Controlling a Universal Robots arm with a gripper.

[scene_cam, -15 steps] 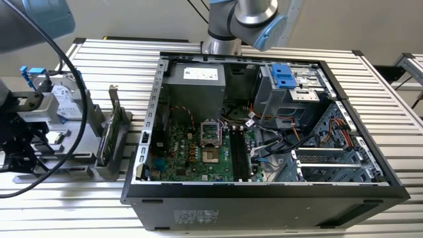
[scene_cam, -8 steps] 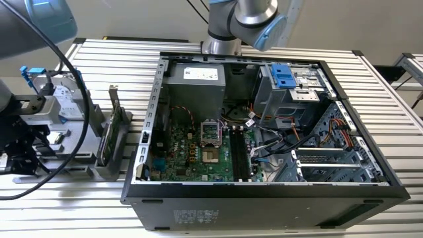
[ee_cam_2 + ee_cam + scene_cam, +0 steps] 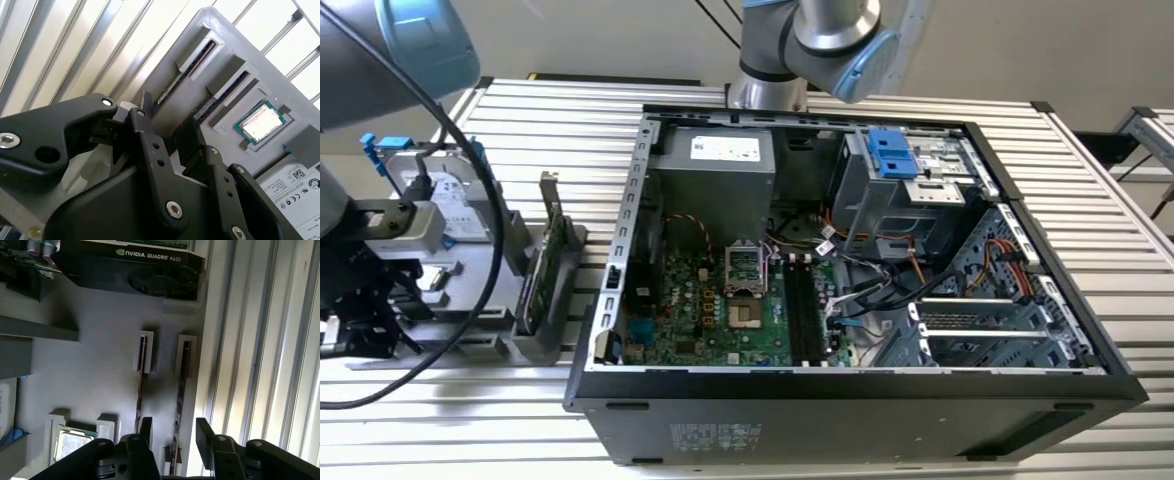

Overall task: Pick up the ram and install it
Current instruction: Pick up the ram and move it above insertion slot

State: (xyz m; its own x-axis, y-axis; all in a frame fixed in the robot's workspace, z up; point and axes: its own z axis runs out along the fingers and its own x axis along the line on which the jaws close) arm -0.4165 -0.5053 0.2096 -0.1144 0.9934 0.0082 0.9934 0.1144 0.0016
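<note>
Jaws stand apart over 1 ram (image 3: 182,390), its near end hidden behind them.

On my feed the black graphics card (image 3: 130,265) carries green-and-white lettering in the first wrist view, and the hard drive (image 3: 300,192) wears a white label with small marks in the second wrist view. In the exterior view, the sticker (image 3: 724,148) on the power supply (image 3: 714,190) and the pale print on the case (image 3: 854,425) are too tiny for me to read.

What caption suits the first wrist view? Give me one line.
Open pincer lined up over the ram, which stands edge-on in a grey holder beside a second stick.
</note>
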